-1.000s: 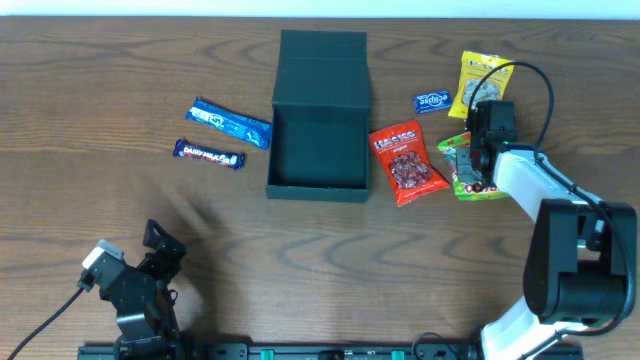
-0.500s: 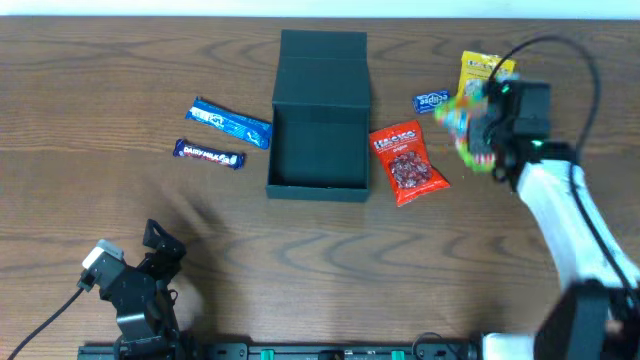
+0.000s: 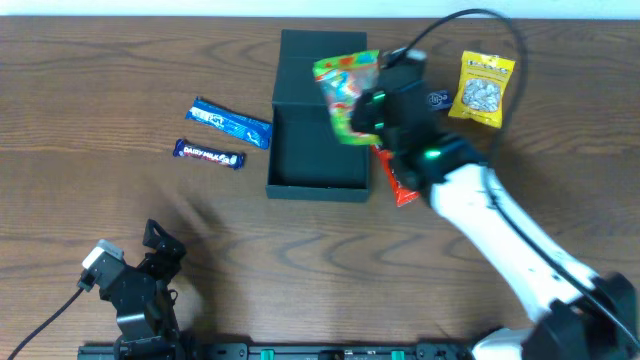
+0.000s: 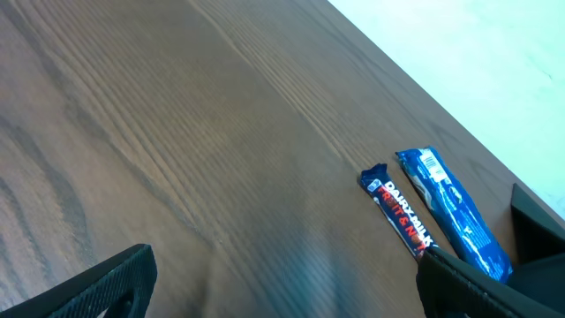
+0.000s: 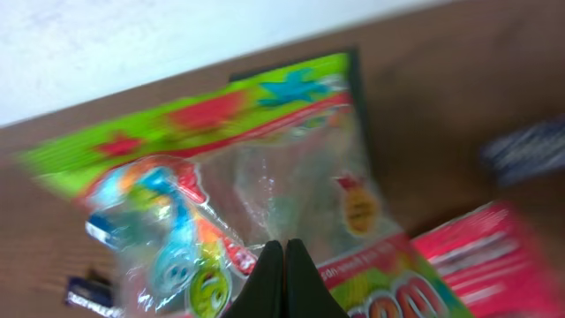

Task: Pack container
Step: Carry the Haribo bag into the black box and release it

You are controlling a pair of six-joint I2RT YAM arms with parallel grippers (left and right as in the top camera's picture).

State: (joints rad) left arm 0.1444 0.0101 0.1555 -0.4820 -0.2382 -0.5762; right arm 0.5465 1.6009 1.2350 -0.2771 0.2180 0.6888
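Observation:
The dark teal container (image 3: 318, 150) lies open at the table's middle, its flap lid (image 3: 322, 55) toward the far edge. My right gripper (image 3: 362, 112) is shut on a green gummy candy bag (image 3: 343, 92) and holds it in the air over the container's right side. In the right wrist view the shut fingertips (image 5: 284, 256) pinch the bag (image 5: 256, 185) near its lower middle. My left gripper (image 4: 282, 287) is open and empty above bare wood at the front left (image 3: 150, 262).
A blue bar (image 3: 231, 122) and a dark Dairy Milk bar (image 3: 209, 154) lie left of the container; both show in the left wrist view (image 4: 450, 212) (image 4: 397, 212). A red bag (image 3: 397, 180) lies right of the container, partly under my arm. A yellow bag (image 3: 481, 88) and small blue packet (image 3: 436, 99) lie far right.
My right gripper lifted the green bag from the right side of the table and carried it left, over the container. The left arm has not moved.

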